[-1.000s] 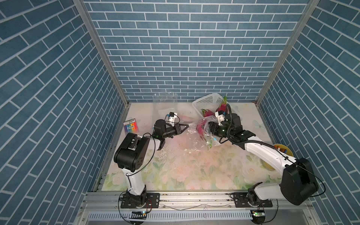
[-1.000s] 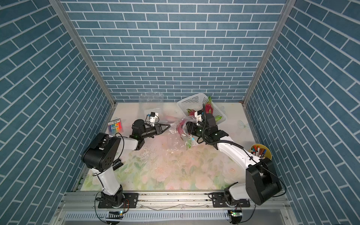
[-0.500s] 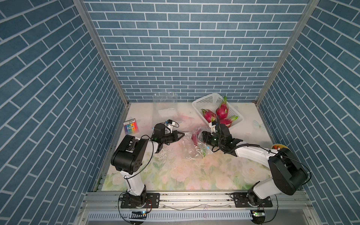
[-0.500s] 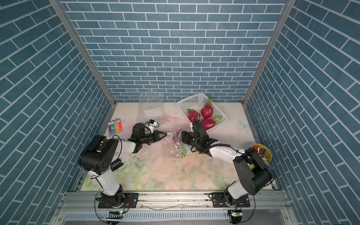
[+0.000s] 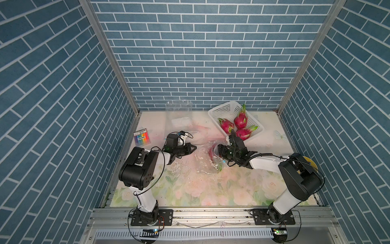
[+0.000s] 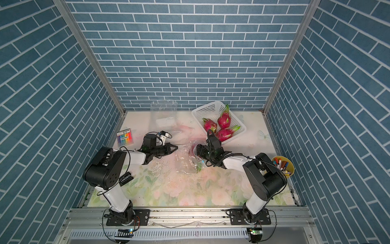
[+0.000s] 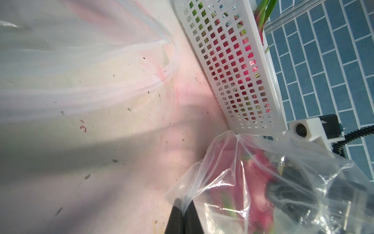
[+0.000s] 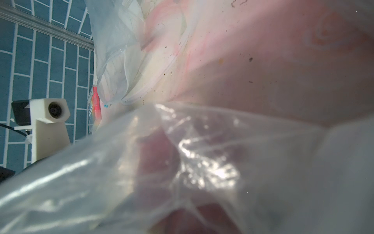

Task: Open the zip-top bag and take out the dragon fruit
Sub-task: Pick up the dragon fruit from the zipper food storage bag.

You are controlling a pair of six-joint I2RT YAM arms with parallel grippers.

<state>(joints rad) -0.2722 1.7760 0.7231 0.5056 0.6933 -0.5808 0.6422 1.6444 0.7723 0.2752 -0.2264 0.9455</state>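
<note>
A clear zip-top bag [image 5: 200,160] [image 6: 181,160] lies crumpled mid-table. My left gripper [image 5: 195,147] [image 7: 183,210] is shut on a pinched corner of its film. The pink dragon fruit [image 5: 211,151] [image 7: 253,178] sits inside the bag, its green tip toward the front. My right gripper [image 5: 217,151] [image 6: 197,151] reaches into the bag from the right, right against the fruit. Film drapes over its jaws. In the right wrist view blurred bag [image 8: 141,162] and dark red fruit [image 8: 157,154] show up close; its jaws are open, not gripping.
A white mesh basket [image 5: 223,112] at the back right holds three dragon fruits [image 5: 240,120], close behind my right wrist. Another clear bag [image 5: 179,114] lies at the back. A marker box [image 5: 141,137] sits far left, and a yellow cup of markers [image 6: 282,166] far right.
Both grippers have come down from beside the basket to the table, toward the front. The bag and its fruit came down with them. The left gripper has stayed shut on the film.
</note>
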